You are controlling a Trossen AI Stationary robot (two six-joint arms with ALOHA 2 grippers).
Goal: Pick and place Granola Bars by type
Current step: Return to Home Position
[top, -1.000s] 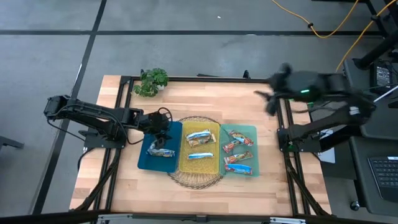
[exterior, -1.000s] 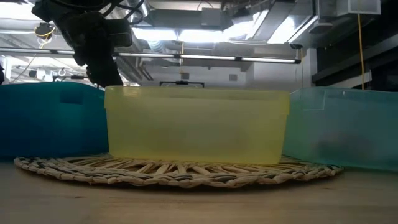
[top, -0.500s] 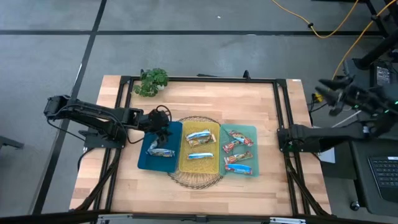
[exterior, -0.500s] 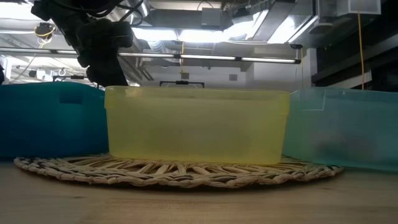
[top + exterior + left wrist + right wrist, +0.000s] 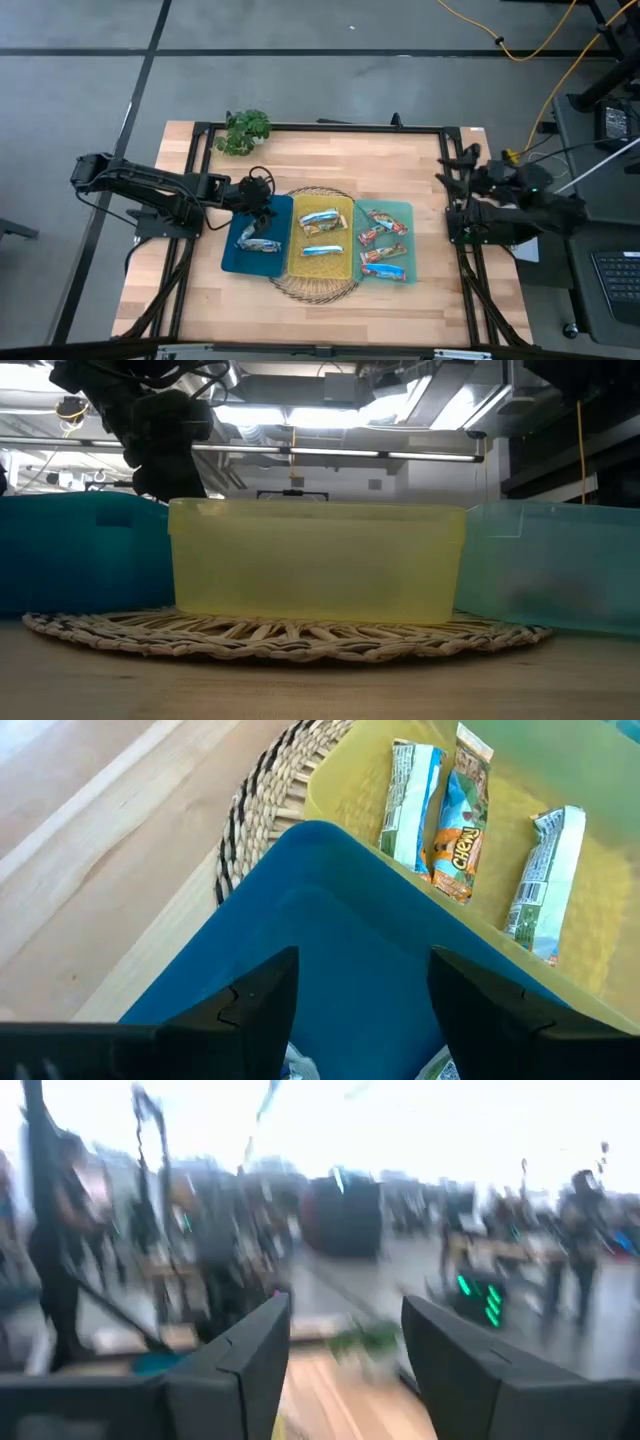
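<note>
My left gripper (image 5: 258, 195) hangs over the upper-left corner of the blue bin (image 5: 281, 214), left of centre in the high view. Its fingers (image 5: 262, 1002) stand apart with nothing between them. My right gripper (image 5: 453, 168) is at the right edge of the bench (image 5: 180, 290), well apart from the bins, and it is also spread and empty.

No bars lie loose on the bench that I can see. A small heap of bars (image 5: 258, 240) sits in the lower half of the blue bin. More lie in the yellow bin (image 5: 322, 270) at centre and in the green bin (image 5: 405, 210) to its right. The yellow bin rests on a woven mat (image 5: 315, 291).

The sorting looks done to me, so what remains is taking both arms home. For the left arm I judge the safe way is to rise straight up first. The fingers should be well above the blue rim before I draw back toward the left of the frame. That way I neither clip the wall nor drag the bin off its place. I would go slowly and keep the fingers spread. The right arm is already clear of everything.

In the high view, the yellow-bin bars lie with their long axes roughly left to right across the frame, slightly tilted. The blue heap runs much the same way. The green-bin bars slant at mixed angles.
</note>
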